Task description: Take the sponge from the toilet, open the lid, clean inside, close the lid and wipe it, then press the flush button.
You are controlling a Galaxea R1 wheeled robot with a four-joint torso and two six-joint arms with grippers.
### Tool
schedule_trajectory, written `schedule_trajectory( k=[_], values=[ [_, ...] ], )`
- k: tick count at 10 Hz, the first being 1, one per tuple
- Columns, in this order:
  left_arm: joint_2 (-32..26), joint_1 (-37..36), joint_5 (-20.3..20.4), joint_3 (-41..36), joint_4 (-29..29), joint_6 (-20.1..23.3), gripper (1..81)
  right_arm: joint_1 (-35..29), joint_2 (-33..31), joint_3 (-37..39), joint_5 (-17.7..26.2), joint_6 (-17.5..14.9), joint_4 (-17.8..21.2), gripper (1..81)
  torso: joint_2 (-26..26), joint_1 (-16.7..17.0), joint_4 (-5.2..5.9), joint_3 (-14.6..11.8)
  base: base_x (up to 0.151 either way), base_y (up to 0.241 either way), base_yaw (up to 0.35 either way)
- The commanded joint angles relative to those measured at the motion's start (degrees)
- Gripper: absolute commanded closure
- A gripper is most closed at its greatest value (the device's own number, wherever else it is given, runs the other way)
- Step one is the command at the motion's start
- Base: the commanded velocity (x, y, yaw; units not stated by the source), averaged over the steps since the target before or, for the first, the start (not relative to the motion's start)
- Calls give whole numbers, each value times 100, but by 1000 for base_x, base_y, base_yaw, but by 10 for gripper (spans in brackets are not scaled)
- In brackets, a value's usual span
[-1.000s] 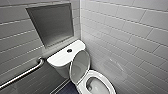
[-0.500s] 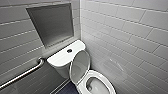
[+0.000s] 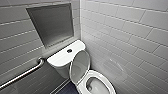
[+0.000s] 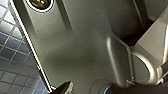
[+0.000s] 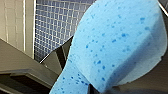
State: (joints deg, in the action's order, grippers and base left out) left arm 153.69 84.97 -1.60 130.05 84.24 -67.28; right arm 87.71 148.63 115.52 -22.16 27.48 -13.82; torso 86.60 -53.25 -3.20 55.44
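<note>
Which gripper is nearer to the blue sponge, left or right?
Right. The sponge sits held at the right gripper; the left gripper hangs apart from it, over grey floor tiles.

One toilet (image 3: pixel 61 59), one lid (image 3: pixel 79 65), one sponge (image 5: pixel 117 45), one grab bar (image 3: pixel 22 75).

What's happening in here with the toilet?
A robot is cleaning this toilet. The lid is already up, standing in front of the tank. The blue sponge hangs above the tiled floor right by the robot's right wrist, so that arm seems to be carrying it. Nothing is touching the flush button on the tank top.
</note>
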Motion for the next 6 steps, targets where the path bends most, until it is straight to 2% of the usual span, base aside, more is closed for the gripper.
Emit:
schedule_trajectory(
  k=[1,2,3,4,5,6],
  values=[
    [146,44,-754,-287,-4172,3917,10,-152,-390,-500,308,21,-173,811,0,0,0,0,0,0,0],
    [93,25,-763,-408,-5223,5169,10,-257,-654,-888,327,20,-173,811,0,0,0,0,0,0,0],
    [23,-11,-807,-566,-6025,6087,10,-354,-909,-1214,335,12,-164,811,0,0,0,0,0,0,0],
    [5,-62,-808,-577,-6618,6541,10,-389,-1094,-1391,344,3,-200,811,0,0,0,0,0,0,0],
    [5,-116,-825,-577,-6841,6605,10,-355,-1227,-1471,388,29,-113,811,0,0,0,0,0,0,0],
    [39,-125,-825,-577,-6859,6605,10,-241,-1376,-1481,475,265,-33,811,0,0,0,0,0,0,0]
  ],
)
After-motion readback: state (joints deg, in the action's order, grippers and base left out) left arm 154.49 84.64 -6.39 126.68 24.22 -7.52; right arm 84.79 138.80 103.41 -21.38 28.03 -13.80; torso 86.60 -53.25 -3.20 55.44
